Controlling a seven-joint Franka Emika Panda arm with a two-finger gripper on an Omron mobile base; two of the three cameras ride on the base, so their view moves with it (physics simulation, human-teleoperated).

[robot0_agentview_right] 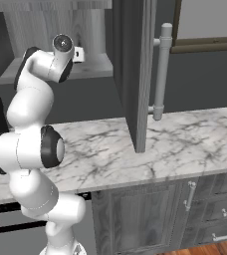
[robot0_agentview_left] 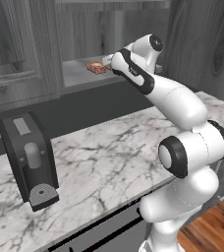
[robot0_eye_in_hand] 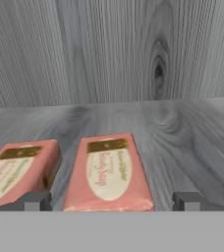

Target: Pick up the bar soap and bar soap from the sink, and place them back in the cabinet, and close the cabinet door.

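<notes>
1. The white arm point(robot0_agentview_left: 175, 98) reached up from in front of the marble table point(robot0_agentview_left: 104, 162) into the open cabinet point(robot0_agentview_left: 99, 29), its hand at the level of the inner shelf point(robot0_eye_in_hand: 182, 128).
2. In the hand view the fingers point(robot0_eye_in_hand: 112, 202) stood wide apart, one dark tip point(robot0_eye_in_hand: 34, 201) low on the left and the other low on the right, and they clasped nothing.
3. One bar soap point(robot0_eye_in_hand: 108, 172) lay flat on the shelf between the two tips, its near edge level with them; I could not tell whether either tip touched it.
4. The second bar soap point(robot0_eye_in_hand: 18, 170) lay flat just beside the first, to its left in the hand view, with a narrow gap between them. The left tip sat at its near corner.
5. From the left base view a reddish soap point(robot0_agentview_left: 96, 67) showed on the shelf, just beside the end of the arm.
6. The cabinet door point(robot0_agentview_right: 135, 69) stood open, swung out edge-on over the table, with its long silver handle point(robot0_agentview_right: 163, 69) facing right in the right base view.
7. A black coffee machine point(robot0_agentview_left: 28, 157) stood on the table to the left, well apart from the arm.
</notes>
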